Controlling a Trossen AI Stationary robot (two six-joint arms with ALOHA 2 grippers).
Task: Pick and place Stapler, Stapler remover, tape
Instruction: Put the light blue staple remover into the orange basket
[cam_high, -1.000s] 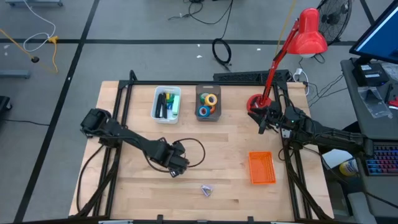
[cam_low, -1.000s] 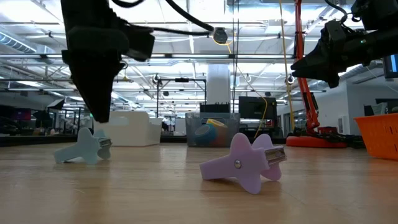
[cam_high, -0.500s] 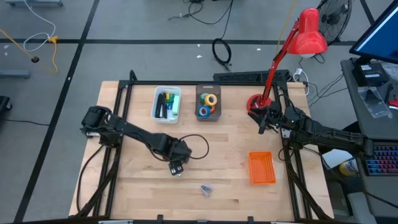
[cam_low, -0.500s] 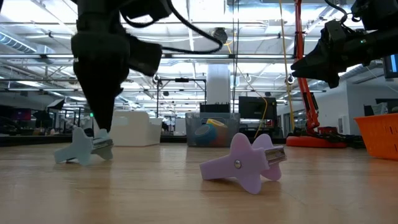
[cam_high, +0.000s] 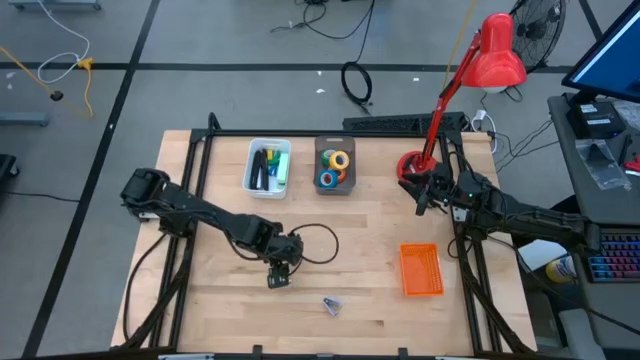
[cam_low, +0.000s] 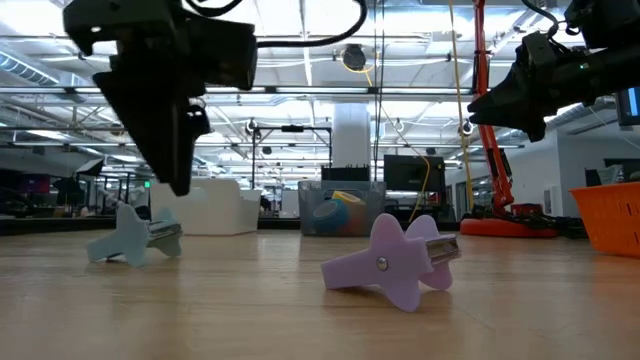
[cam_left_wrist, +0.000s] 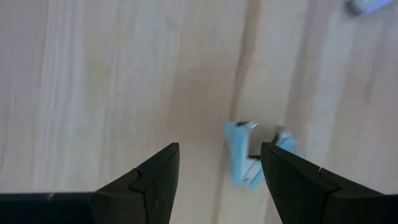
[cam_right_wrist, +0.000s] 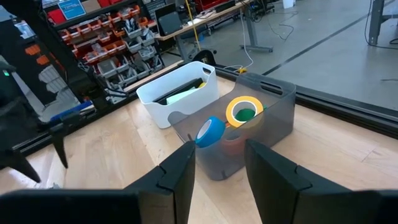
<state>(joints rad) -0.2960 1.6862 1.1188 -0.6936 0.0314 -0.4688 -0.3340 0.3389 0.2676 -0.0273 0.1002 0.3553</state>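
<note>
On your wooden table (cam_high: 370, 240), a pale blue staple remover (cam_left_wrist: 252, 158) lies on the bare boards toward the front, left of centre; in the low view it (cam_low: 135, 236) rests on its side. A lilac staple remover (cam_low: 395, 260) lies a little to its right and nearer the front edge, seen from above as a small pale shape (cam_high: 332, 305).

Your left gripper (cam_left_wrist: 219, 163) hangs directly over the blue remover, its two dark fingers spread apart and holding nothing. The remover sits just beside one finger, not touched by either. From the low view the gripper (cam_low: 178, 150) points straight down, clear of the table.

The tape rolls (cam_high: 335, 168) sit together in a grey bin (cam_high: 321, 150) at the back of the table. In the right wrist view you can make out a blue roll (cam_right_wrist: 210, 132) and a yellow one (cam_right_wrist: 244, 111) with green showing inside it. A white bin (cam_high: 252, 163) stands just left of the grey bin and holds dark and green items too small to name.

Your right gripper (cam_high: 424, 205) waits at the back right, raised, fingers parted and empty, near the base of a red desk lamp (cam_high: 497, 52). An orange basket (cam_high: 421, 270) sits at the front right.
</note>
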